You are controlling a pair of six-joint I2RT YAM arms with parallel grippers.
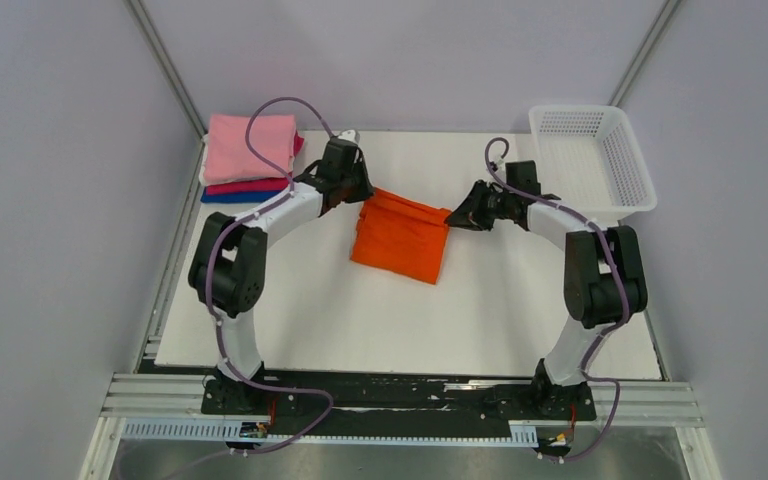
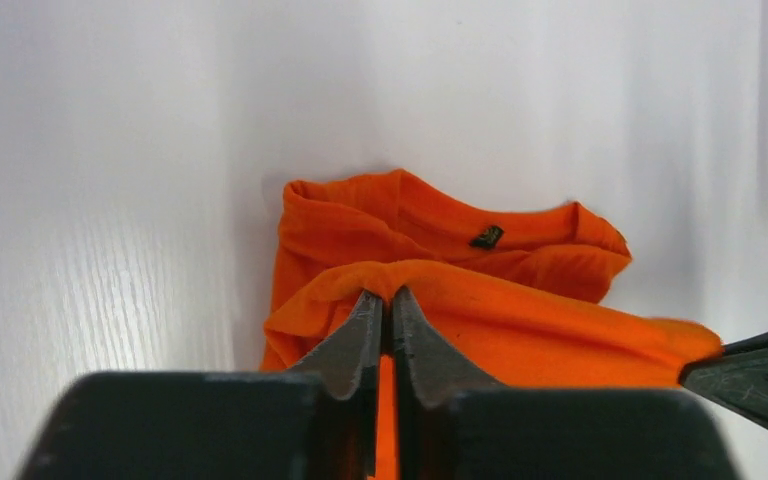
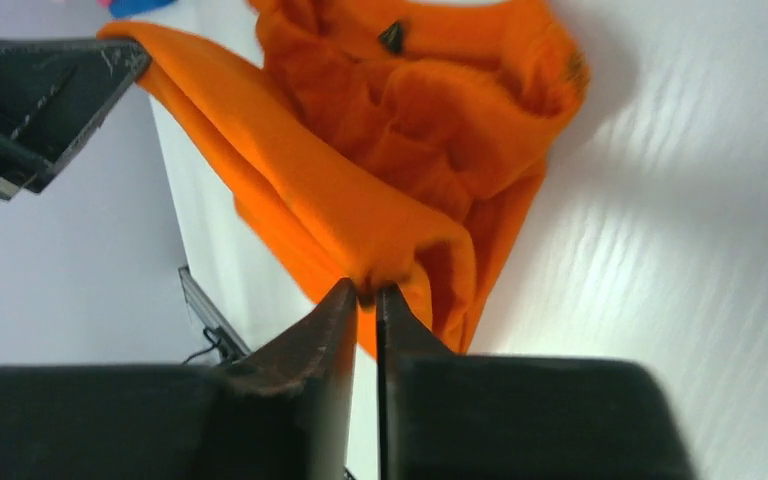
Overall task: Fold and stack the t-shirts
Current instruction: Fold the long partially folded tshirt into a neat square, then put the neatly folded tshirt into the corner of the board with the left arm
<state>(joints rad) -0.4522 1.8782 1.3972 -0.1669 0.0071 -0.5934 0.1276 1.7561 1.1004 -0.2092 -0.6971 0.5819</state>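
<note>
The bright orange tee (image 1: pixel 402 235) lies partly folded on the white table, its far edge lifted and stretched between both grippers. My left gripper (image 1: pixel 364 191) is shut on the far left corner; in the left wrist view the jaws pinch the orange tee (image 2: pixel 480 300) at the left gripper (image 2: pixel 381 297). My right gripper (image 1: pixel 452 216) is shut on the far right corner; in the right wrist view the right gripper (image 3: pixel 364 292) pinches a bunched fold of the orange tee (image 3: pixel 400 130). The collar with its dark label (image 2: pixel 486 236) rests on the table. A folded stack (image 1: pixel 250 155), pink on top with magenta and blue below, sits at the far left.
A white mesh basket (image 1: pixel 592 158) stands at the far right corner. Grey walls close in on both sides and behind. The table's (image 1: pixel 380 320) near half is bare white surface. The left fingertip (image 3: pixel 50 90) shows in the right wrist view.
</note>
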